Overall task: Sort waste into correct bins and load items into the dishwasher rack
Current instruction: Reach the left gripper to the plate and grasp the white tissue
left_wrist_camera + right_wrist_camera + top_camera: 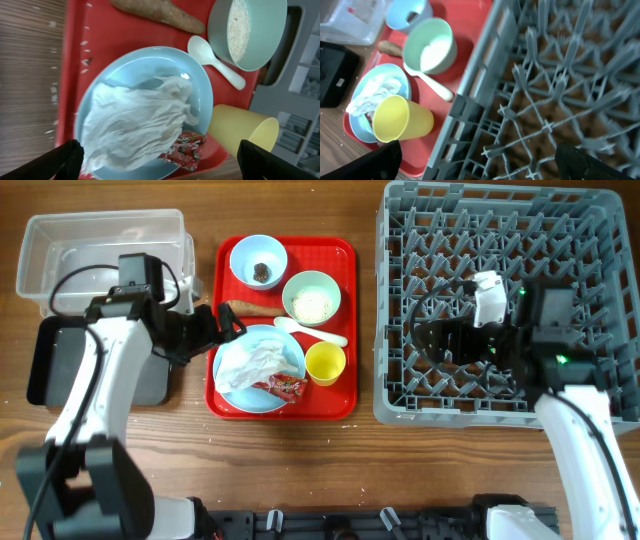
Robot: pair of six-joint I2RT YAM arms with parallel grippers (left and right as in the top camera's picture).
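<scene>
The crumpled white napkin (250, 366) and red snack wrapper (286, 387) lie on the pale blue plate (287, 345). A blue bowl (258, 262) holds the dark lump. A green bowl (311, 298) holds rice. The brown stick (248, 308), white spoon (312, 331) and yellow cup (325, 364) are beside them. My left gripper (226, 330) is open and empty above the napkin (135, 125), with the wrapper (184, 150) close by. My right gripper (428, 340) is open and empty over the grey rack (510, 240), near its left wall (470, 95).
All the dishes sit on a red tray (336, 260). The clear tub (100, 250) stands at the back left, with the black tray (48, 360) in front of it, partly under my left arm. Rice grains lie scattered on the red tray's edge (80, 55).
</scene>
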